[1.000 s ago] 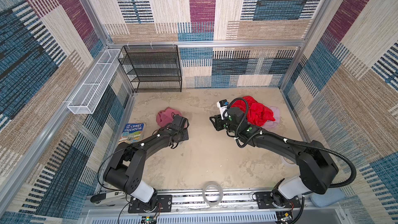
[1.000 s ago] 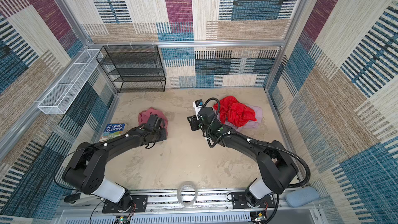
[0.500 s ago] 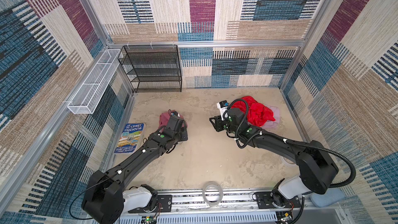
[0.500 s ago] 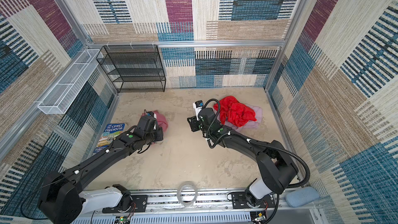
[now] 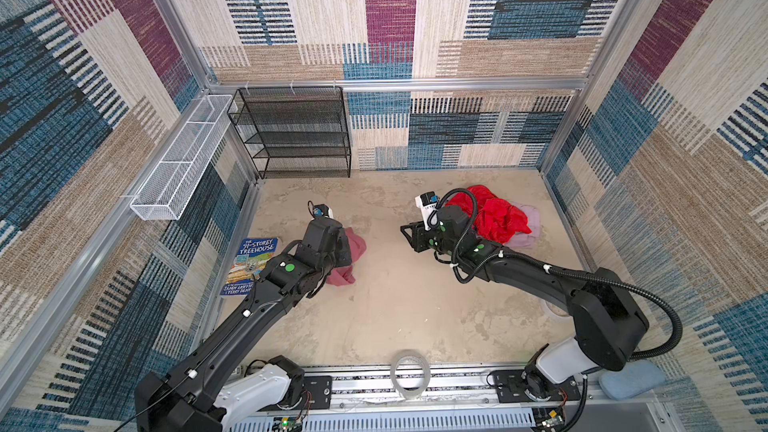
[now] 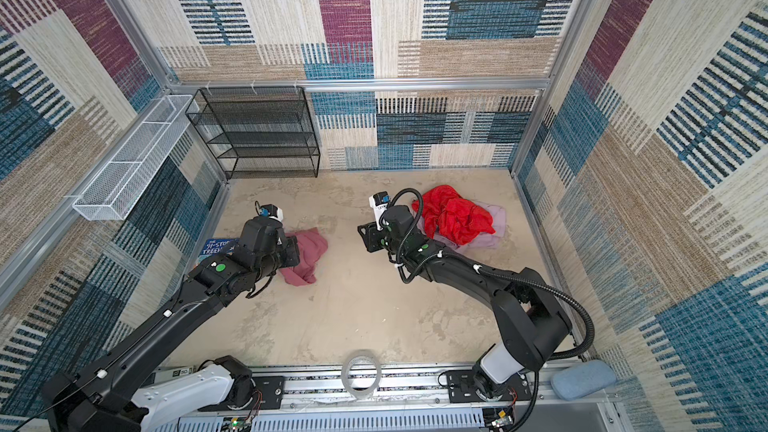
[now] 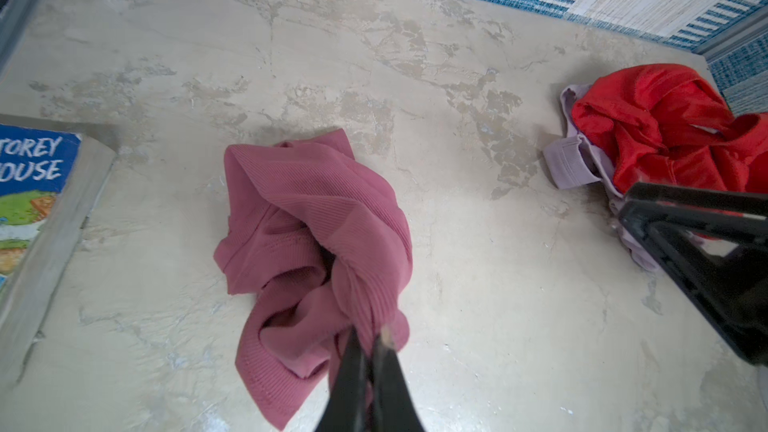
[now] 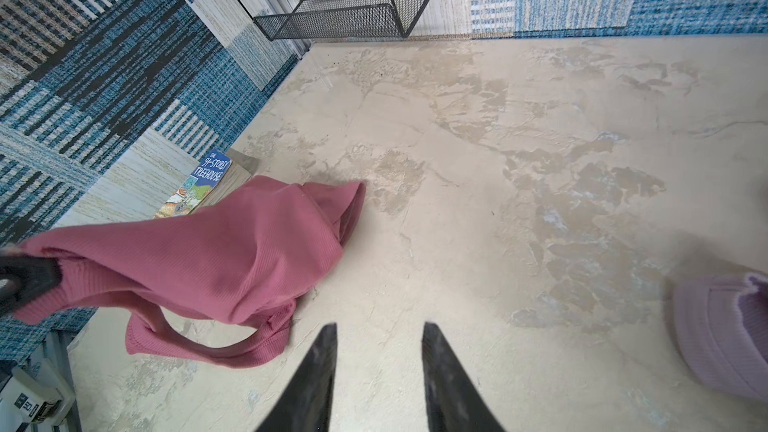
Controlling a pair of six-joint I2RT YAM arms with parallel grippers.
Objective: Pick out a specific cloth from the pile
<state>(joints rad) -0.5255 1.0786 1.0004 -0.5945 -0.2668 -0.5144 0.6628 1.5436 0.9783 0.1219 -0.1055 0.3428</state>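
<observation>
cloth [image 7: 311, 201] now lifted — dusty pink, ribbed, bunched

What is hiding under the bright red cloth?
A pale lilac cloth lies under the red cloth and pokes out at its edges. The red cloth covers the middle, so anything else beneath it cannot be seen.

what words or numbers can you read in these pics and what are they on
"THE 91-STOREY TREEHOUSE": on the book cover, in a top view and the right wrist view.
"TOREY", "OUSE": same title, cut off, in the left wrist view.
"ANDY GRIFFIT", "TERRY DENT": foot of that cover, rest hidden.
Print on the right wrist camera: too small to read.
</observation>
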